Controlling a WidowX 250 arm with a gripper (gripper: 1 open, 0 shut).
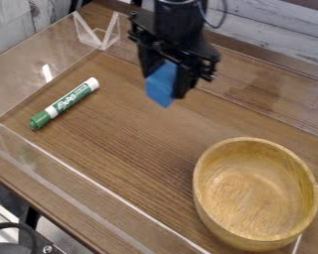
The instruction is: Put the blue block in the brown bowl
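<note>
A green marker [65, 103] lies near the worktop's [135, 149] left edge, untouched. Toward the far edge, the gripper [166, 87] hangs above the surface, its jaws closed on the blue block [162, 86], which is lifted clear. The brown bowl [256, 190] sits empty at the near right corner; carry and release remain. The fingertips are apparently masked by the block.

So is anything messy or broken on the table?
Nothing stands out. The gripper holds the blue block above the table, the brown bowl sits upright and empty, and a green marker lies capped on the wood.
</note>
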